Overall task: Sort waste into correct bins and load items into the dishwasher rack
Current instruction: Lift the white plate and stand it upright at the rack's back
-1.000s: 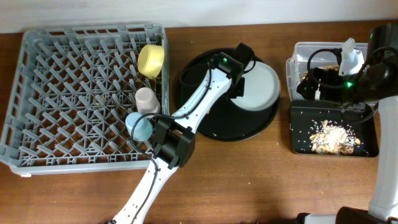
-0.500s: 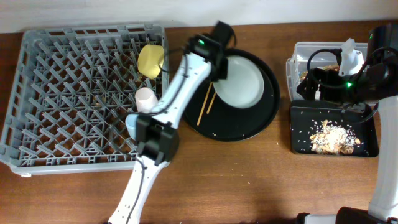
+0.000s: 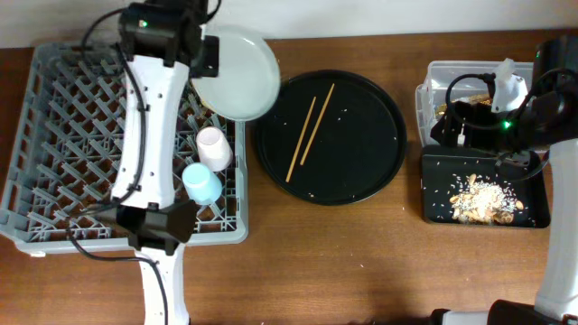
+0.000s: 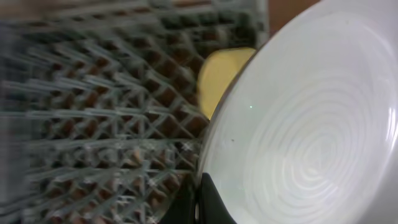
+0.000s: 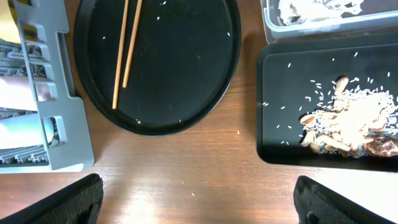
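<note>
From above, the left gripper (image 3: 206,56) is closed on the left rim of the plate (image 3: 242,63), holding it over the far right corner of the rack (image 3: 63,135). The pink cup (image 3: 212,146) and the blue cup (image 3: 201,182) stand among the pegs along the rack's right side. Beside the rack sits the round tray (image 3: 361,171), with the chopsticks (image 3: 310,135) lying loose across it. The right arm (image 3: 528,122) hangs over the line where the tub (image 3: 433,90) meets the black tray (image 3: 442,194) holding the food scraps (image 3: 483,200).

In the left wrist view the plate fills the right half, tilted, with one dark finger (image 4: 211,202) pressed against its lower rim. The yellow bowl (image 4: 221,78) shows just behind the plate's edge, in the rack.

In the right wrist view the right gripper (image 5: 198,190) is spread wide with nothing between its fingers, well above the bare table (image 5: 186,168). The tissue (image 5: 311,9) lies in the tub at the top edge.
</note>
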Motion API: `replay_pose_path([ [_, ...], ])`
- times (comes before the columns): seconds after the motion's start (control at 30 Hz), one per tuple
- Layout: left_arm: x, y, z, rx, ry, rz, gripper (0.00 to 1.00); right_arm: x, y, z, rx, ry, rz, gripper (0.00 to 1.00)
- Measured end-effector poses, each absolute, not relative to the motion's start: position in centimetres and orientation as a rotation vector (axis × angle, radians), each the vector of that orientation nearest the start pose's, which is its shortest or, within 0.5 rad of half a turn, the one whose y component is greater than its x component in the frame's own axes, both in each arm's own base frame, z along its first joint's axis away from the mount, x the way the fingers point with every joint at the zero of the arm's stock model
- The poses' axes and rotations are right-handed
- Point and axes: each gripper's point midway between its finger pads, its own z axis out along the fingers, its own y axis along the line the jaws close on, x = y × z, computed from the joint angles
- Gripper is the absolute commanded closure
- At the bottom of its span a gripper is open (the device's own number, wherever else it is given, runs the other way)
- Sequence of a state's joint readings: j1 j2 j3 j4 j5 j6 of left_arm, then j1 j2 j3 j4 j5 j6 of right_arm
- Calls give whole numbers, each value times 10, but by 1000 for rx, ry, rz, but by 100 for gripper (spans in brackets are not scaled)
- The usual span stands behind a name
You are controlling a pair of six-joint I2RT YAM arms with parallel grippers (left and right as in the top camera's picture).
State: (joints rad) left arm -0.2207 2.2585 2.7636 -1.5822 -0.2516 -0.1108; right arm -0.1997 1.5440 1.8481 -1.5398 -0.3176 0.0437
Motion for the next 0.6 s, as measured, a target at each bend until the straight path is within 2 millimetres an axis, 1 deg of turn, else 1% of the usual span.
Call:
replay_pose_path([
  [0.03, 489, -56, 281, 48, 2582, 271, 100, 311, -8, 284, 261, 2746, 404, 1],
  [0.13, 497, -38, 292, 31, 2511, 432, 100, 311, -8, 284, 261, 2745, 404, 2],
  [0.23, 504, -26, 303, -10, 2445, 530, 100, 311, -8, 284, 261, 2745, 404, 2],
  [0.3, 512, -9, 321, -80, 2346, 657, 100, 311, -8, 284, 261, 2746, 404, 2],
  [0.4, 513, 14, 343, -175, 2234, 829, 100, 311, -8, 284, 260, 2745, 404, 2],
  [0.5, 524, 21, 349, -233, 2160, 865, 100, 311, -8, 284, 261, 2746, 405, 2],
  [0.57, 529, 28, 338, -248, 2165, 901, 100, 311, -8, 284, 261, 2746, 405, 2],
  [0.6, 533, 34, 329, -259, 2165, 928, 100, 311, -8, 284, 261, 2746, 404, 2],
])
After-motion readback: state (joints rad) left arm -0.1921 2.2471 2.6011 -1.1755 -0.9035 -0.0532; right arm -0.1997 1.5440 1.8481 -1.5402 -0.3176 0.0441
